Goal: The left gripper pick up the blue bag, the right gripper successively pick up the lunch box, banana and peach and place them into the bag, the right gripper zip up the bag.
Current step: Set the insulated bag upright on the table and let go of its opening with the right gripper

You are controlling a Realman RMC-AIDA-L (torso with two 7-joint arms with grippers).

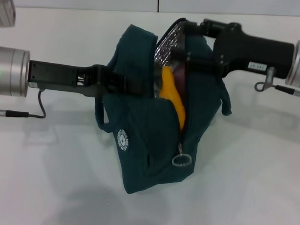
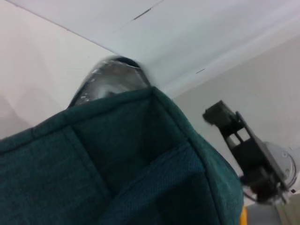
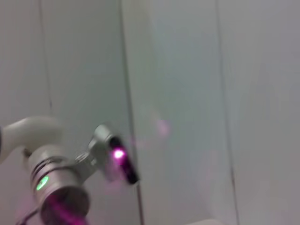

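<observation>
White tabletop fills the head view, and the bag (image 1: 154, 137) hangs at centre frame, lifted off the surface with its shadow below. My left gripper (image 1: 114, 81) comes in from the left edge and is pinched on the bag's upper left fabric, holding it up. The right gripper (image 1: 185, 42) reaches in from the upper right and sits at the mouth, near the top of the opening; its fingers are spread. Inside I see the bag's silver foil lining at the top of the opening and the banana (image 1: 173, 96) below it, running down the slit — a dark reddish shape beside it may be the peach, though I can't say. The zip pull (image 1: 182, 159) with its ring dangles at the lower end of the slit, so the bag is not yet zipped. My reading: the cloth is soft and sags under the load, so the zip line will buckle unless the left hold keeps it taut. The ring is small and loose — I'd take it flat between the pads and pull along the slit.
</observation>
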